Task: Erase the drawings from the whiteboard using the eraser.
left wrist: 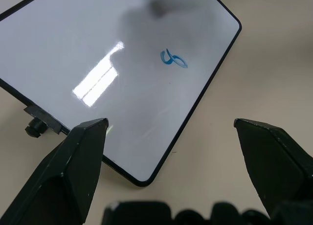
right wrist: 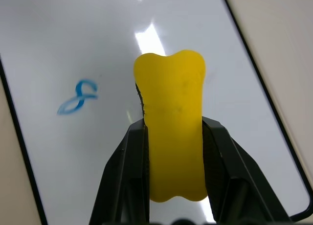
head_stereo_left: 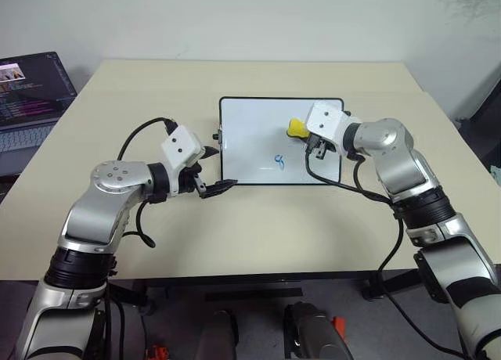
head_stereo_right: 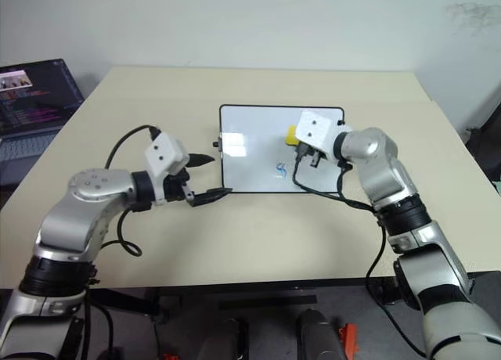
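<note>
- Whiteboard (head_stereo_left: 258, 145) lies flat near the middle of the beige table (head_stereo_left: 258, 235), thin black frame, rounded corners, small black knob on the side toward my left arm
- Drawings: one blue squiggle (head_stereo_left: 279, 162) on the board, in the half nearer me and about centred side to side; rest of the white surface looks clean, with a bright glare streak on the gloss
- Right gripper (right wrist: 173, 137): pinching the yellow eraser (right wrist: 173, 132), one black finger on each long side, block squeezed in at the waist where the fingers bite
- Eraser's free end sticks out past my fingertips, over the white of the board; darker edge shows along one side of the block
- Eraser sits above the far part of the board, beyond the squiggle and slightly toward my right edge of it; apart from the squiggle, not on it
- Can't tell whether the eraser is touching the board surface or just over it
- Left gripper (head_stereo_left: 210, 181): spread wide, nothing between the fingers
- Left gripper is at the board's near corner on my left side; from the head camera the lower fingertip (head_stereo_left: 227, 185) reaches the frame edge there, actual contact unclear
- Left wrist camera: that near rounded corner lies between my two open fingers, squiggle farther along the board
- Laptop (head_stereo_left: 31, 94) open with screen lit at the far left, beside the table edge, well apart from the board
</note>
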Controlling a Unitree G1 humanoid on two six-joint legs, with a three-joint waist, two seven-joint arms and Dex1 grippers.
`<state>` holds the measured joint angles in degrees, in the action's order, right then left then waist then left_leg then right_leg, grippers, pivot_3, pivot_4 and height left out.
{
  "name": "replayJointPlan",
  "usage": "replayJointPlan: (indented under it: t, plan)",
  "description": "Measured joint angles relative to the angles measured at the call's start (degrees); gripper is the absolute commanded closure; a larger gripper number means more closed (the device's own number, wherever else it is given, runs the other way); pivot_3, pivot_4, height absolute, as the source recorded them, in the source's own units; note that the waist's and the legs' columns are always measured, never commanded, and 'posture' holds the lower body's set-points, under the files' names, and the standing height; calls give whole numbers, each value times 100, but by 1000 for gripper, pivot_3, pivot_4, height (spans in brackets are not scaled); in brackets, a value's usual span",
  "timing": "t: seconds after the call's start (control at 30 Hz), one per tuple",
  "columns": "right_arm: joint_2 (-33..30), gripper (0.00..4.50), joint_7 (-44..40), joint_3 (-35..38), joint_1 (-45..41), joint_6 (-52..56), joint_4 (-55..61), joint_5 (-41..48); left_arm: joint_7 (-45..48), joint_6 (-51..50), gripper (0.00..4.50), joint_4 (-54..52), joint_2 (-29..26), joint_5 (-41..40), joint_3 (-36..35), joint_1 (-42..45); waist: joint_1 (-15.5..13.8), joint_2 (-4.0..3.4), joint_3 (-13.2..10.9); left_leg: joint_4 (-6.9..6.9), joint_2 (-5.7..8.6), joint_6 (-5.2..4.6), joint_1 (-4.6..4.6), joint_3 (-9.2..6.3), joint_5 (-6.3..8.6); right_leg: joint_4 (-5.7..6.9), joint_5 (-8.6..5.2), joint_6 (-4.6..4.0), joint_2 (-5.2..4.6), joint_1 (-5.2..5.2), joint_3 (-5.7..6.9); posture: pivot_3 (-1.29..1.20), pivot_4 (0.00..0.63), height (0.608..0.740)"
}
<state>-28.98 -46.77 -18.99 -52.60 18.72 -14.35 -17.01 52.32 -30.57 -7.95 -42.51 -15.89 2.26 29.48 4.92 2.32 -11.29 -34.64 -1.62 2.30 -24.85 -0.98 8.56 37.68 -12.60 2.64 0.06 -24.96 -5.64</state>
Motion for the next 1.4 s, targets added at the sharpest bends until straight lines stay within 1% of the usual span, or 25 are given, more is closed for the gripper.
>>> replayJointPlan:
  t: [0.2, 0.3, 0.47, 0.7, 0.83, 1.0, 1.13, 1.4]
  plan:
    - [-40, 3431, -80, -322, 214, -82, 0, -215, 88, -7, 0, 5, -4, 85, 242, -181, 10, 0, 0, -1, 0, 0, 0, -1, 0, 5, 0, 0, 1, -3, 0, 0, 150, 740]
    - [10, 3431, -75, -465, 218, -89, 10, -292, 86, -7, 0, 8, -4, 88, 246, -175, 10, 0, 0, -3, 0, 0, 1, 0, 0, 5, 0, 0, 1, -3, -1, 0, 150, 740]
    - [240, 3431, -18, -895, 231, -41, -3, -741, 86, -7, 0, 13, -4, 114, 247, -175, 6, 0, 0, -4, 0, 0, 0, -1, 0, 7, 0, 0, 1, -3, 0, 0, 150, 740]
    - [244, 3431, -56, -1148, 242, -143, -174, -1098, 79, -25, 0, 1, -4, 122, 247, -185, 2, 0, 0, -6, 0, 0, 0, -1, 0, 7, 0, 0, 1, -2, 0, 0, 150, 740]
    - [268, 3432, -16, -1154, 222, -276, -282, -1157, 72, -26, 0, 0, -4, 123, 247, -188, 2, 2, 1, -11, 0, 0, 1, -2, 0, 8, 0, 0, 1, 0, 0, 0, 150, 740]
    - [585, 3433, 388, -1139, -121, -189, -774, -1188, 41, -27, 0, -27, 1, 125, 247, -190, 40, 2, 1, -25, -3, -3, 4, -1, -3, 17, 2, -1, 1, 0, -1, 0, 150, 740]
    - [635, 3434, 725, -968, -334, -74, -963, -1225, -43, -26, 0, -41, 2, 125, 247, -191, 20, 2, 1, -25, -3, -6, 4, -4, -5, 19, 2, -2, 1, 0, 1, 0, 150, 740]
    - [696, 3434, 939, -904, -450, -70, -1059, -1221, -50, -26, 0, -41, 10, 124, 247, -189, 12, 2, 1, -20, -2, -6, 3, -2, -4, 21, 3, -2, 1, 0, 2, 0, 150, 740]
